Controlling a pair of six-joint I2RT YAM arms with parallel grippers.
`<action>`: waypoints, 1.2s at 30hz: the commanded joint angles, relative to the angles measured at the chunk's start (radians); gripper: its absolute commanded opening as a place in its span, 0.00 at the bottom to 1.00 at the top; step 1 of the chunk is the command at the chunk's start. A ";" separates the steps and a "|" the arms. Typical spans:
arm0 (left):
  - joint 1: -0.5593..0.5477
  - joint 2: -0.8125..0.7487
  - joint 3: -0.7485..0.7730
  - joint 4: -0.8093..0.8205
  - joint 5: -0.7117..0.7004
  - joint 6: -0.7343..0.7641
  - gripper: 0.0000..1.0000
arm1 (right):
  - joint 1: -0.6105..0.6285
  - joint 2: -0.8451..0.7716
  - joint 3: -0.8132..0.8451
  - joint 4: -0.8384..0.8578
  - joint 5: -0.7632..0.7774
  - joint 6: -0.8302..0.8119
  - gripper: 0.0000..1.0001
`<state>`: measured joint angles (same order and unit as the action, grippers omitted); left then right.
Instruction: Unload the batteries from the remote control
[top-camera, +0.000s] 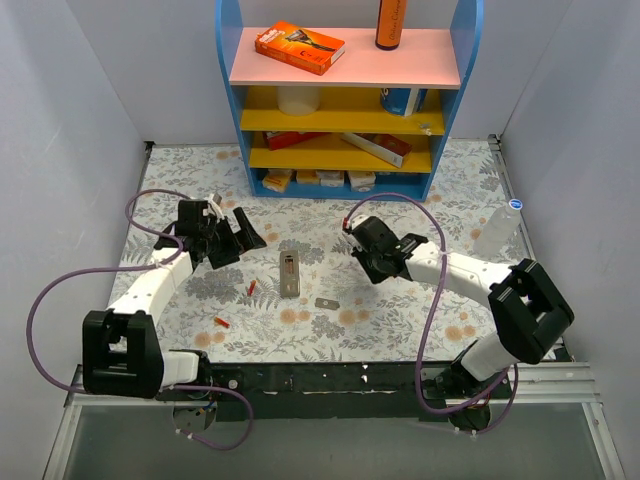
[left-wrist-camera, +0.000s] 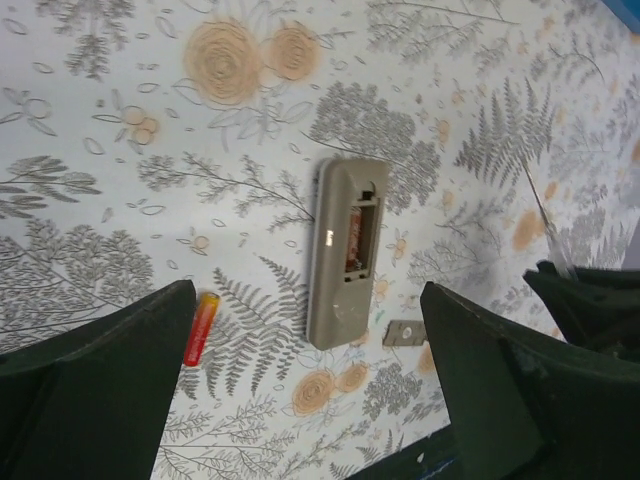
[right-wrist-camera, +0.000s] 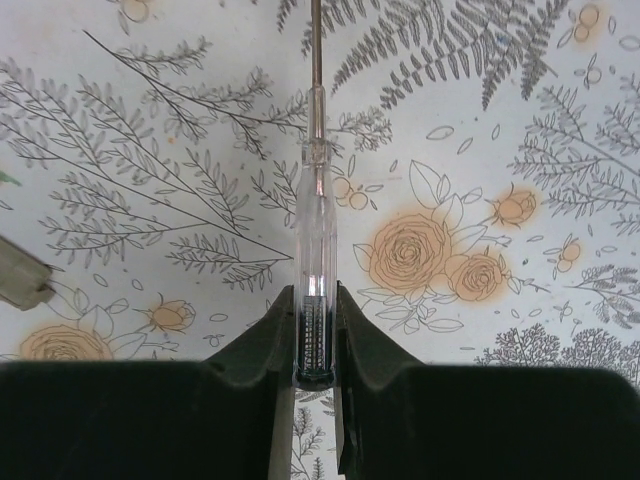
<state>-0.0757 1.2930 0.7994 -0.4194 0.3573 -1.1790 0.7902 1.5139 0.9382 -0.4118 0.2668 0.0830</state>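
The grey remote control (top-camera: 291, 274) lies mid-table with its open recess facing up; it also shows in the left wrist view (left-wrist-camera: 343, 250). Two red batteries lie loose on the cloth to its left, one close by (top-camera: 251, 288) and one nearer the front (top-camera: 221, 322). One of them shows in the left wrist view (left-wrist-camera: 199, 328). My left gripper (top-camera: 240, 232) is open and empty, above and behind-left of the remote (left-wrist-camera: 308, 300). My right gripper (top-camera: 364, 248) is shut on a clear-handled screwdriver (right-wrist-camera: 318, 250), right of the remote. The remote's corner shows at the left edge of the right wrist view (right-wrist-camera: 20, 282).
A small flat grey plate (top-camera: 324, 303) lies just right of the remote's near end (left-wrist-camera: 403, 333). A blue shelf unit (top-camera: 340, 150) with boxes stands at the back. A clear bottle with a blue cap (top-camera: 500, 228) stands at the right edge.
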 joint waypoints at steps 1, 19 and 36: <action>-0.027 -0.083 -0.006 0.063 0.092 0.024 0.98 | -0.017 0.018 -0.025 0.001 -0.003 0.052 0.07; -0.029 -0.097 -0.019 0.105 0.173 0.022 0.98 | -0.019 -0.027 -0.064 0.016 -0.103 0.123 0.53; -0.033 -0.374 0.046 0.176 0.289 -0.114 0.98 | -0.022 -0.490 -0.041 0.068 -0.179 0.156 0.94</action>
<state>-0.1036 1.0149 0.7914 -0.2756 0.6117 -1.2484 0.7734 1.1568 0.9070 -0.4427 0.1593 0.1799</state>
